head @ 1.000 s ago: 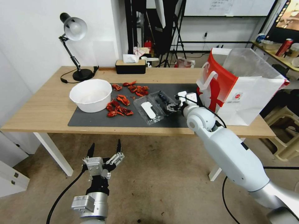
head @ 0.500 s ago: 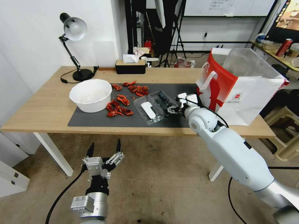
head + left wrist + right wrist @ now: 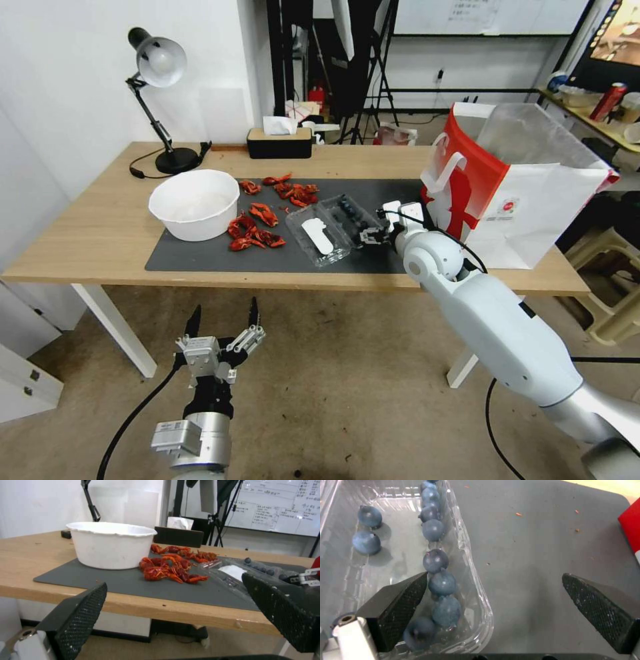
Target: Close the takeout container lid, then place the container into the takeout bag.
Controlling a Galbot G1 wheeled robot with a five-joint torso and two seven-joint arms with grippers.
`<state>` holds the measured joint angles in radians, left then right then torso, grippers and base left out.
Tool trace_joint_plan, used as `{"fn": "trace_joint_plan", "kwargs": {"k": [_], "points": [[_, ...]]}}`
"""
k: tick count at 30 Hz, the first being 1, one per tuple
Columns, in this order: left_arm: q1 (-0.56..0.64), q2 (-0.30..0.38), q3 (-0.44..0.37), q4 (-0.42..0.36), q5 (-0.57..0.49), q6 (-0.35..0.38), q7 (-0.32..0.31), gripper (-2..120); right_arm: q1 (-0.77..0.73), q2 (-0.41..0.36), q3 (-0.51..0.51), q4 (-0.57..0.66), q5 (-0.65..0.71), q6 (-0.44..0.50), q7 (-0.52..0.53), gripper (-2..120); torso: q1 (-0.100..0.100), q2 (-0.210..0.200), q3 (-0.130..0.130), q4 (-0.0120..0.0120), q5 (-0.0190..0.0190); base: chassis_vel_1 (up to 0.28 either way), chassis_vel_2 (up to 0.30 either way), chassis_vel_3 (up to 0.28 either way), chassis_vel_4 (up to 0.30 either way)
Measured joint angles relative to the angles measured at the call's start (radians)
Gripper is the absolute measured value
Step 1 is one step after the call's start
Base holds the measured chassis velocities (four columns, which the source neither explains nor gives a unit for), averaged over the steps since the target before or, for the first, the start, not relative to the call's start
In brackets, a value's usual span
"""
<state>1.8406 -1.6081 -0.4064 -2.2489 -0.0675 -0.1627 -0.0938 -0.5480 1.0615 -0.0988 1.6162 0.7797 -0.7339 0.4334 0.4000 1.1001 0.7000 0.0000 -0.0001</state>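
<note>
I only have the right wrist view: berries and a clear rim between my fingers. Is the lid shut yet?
Observer: No. The lid lies open on the mat, label up, left of the box.
Operator: Where is the bag?
Observer: The bag stands upright, mouth open, right of the right hand.
Operator: And the left hand?
Observer: The left hand is held open in front of the table edge.

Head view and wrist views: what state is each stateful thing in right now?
Container: open, flat on the mat, blueberries inside.
Lid: folded back, label up.
Bag: upright, mouth open.
Right gripper: open, straddling the container's rim.
Left gripper: open, in front of the table edge.
Lamp: off.
</note>
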Motion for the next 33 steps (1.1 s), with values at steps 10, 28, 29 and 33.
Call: {"fn": "trace_joint_plan", "kwargs": {"k": [10, 28, 29, 33], "points": [[-0.002, 0.0, 0.0, 0.002, -0.001, -0.005, 0.0, 100, -0.003, -0.007, 0.0, 0.006, 0.032, 0.0, 0.038, 100, 0.0, 0.0, 0.0, 0.0, 0.0001, 0.0, 0.0, 0.0, 0.0], [-0.004, 0.0, 0.002, 0.011, 0.0, -0.019, 0.0, 100, -0.041, -0.019, 0.012, 0.072, 0.1, 0.0, 0.17, 100, 0.0, 0.0, 0.0, -0.0001, 0.0001, 0.0, 0.0, 0.0, 0.0], [-0.004, 0.0, 0.003, 0.012, 0.001, -0.021, 0.0, 100, -0.041, -0.017, 0.012, 0.075, 0.11, 0.0, 0.19, 100, 0.0, 0.0, 0.0, 0.0001, 0.0001, 0.0, 0.0, 0.0, 0.0], [-0.004, 0.0, 0.003, 0.012, 0.001, -0.025, -0.002, 100, -0.047, -0.021, 0.012, 0.088, 0.134, 0.0, 0.221, 100, 0.0, 0.0, 0.0, 0.0001, 0.0001, 0.0, 0.0, 0.0, 0.0]]}}
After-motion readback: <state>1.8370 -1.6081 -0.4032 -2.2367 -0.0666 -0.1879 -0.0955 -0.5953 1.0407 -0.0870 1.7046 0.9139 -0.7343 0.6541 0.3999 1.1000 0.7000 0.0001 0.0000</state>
